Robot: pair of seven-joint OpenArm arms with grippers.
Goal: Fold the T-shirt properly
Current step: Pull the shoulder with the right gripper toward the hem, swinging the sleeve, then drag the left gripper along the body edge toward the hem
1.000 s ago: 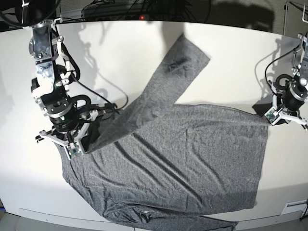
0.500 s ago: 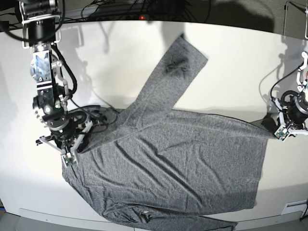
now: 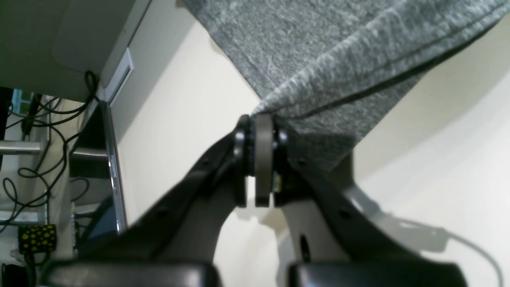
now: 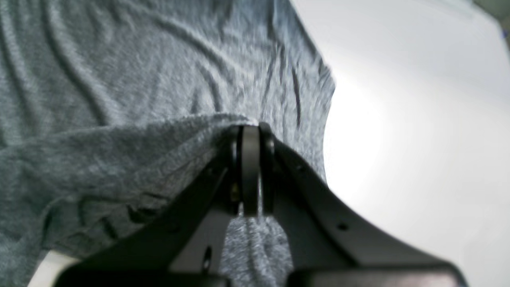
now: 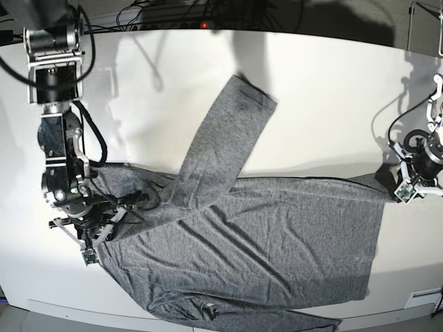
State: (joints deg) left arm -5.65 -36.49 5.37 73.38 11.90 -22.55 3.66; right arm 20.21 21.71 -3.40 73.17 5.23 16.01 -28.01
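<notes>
Grey knit T-shirt (image 5: 263,228) spans the table (image 5: 332,97) front | both grippers, left (image 5: 408,185) and right (image 5: 93,238), clamp opposite edges | since a second ago we have drawn them apart; fabric tautens, ready for folding.

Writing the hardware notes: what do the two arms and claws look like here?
Both arms are black and bare-metal segments with loose black cables. The right arm shows silver plates and white brackets at its claw. The left claw and right claw each have black perforated fingers ending in flat, rounded dark pads. No sleeves or covers.
</notes>
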